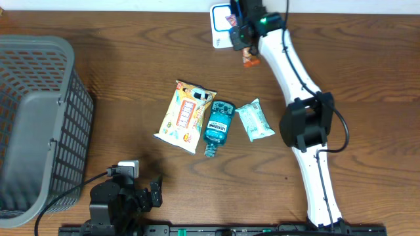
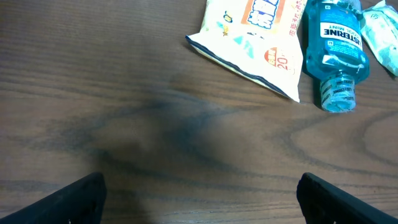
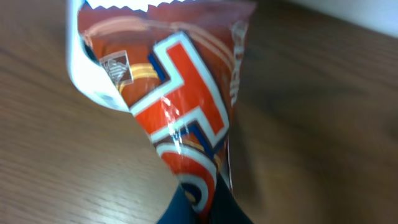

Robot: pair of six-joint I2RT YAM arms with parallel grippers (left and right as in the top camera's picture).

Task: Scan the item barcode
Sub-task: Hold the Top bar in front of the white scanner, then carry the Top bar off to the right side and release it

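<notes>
The right gripper [image 1: 245, 44] is clenched on a red snack packet [image 3: 180, 124] hanging beneath it; the left gripper [image 2: 199, 205] stands released, well apart.

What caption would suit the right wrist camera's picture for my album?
Shut right gripper pinching a red, white and blue snack packet above the wooden table.

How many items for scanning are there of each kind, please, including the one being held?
Snack bags: 2, the yellow bag and the held red bag
Bottles: 1, the blue mouthwash bottle
Other packets: 1, the pale green packet
Total: 4
</notes>
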